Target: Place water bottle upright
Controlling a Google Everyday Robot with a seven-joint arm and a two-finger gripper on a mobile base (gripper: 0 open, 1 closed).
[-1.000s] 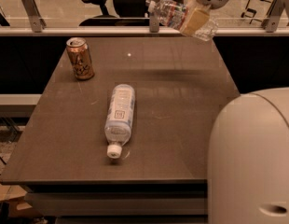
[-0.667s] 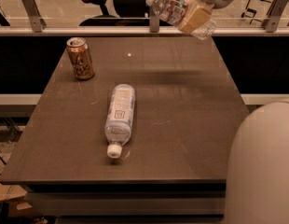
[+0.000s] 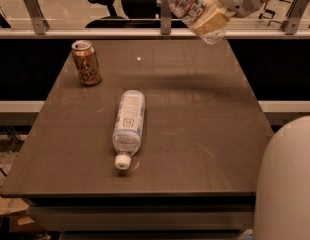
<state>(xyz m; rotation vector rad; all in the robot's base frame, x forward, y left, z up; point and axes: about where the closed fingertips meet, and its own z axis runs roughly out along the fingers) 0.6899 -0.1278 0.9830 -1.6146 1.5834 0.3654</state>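
High over the table's (image 3: pixel 195 134) far right edge, gripper (image 3: pixel 213 19) pinches water bottle (image 3: pixel 186 4) near its base. Bottle airborne, long axis tilted, cap up-left. Needs righting, base down.

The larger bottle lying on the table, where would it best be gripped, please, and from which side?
Probably mid-body of the larger bottle, from above, closing across its width: it lies flat, cap toward the near edge, sides free. The gripper is busy, holding the water bottle tilted above the far edge of the table.
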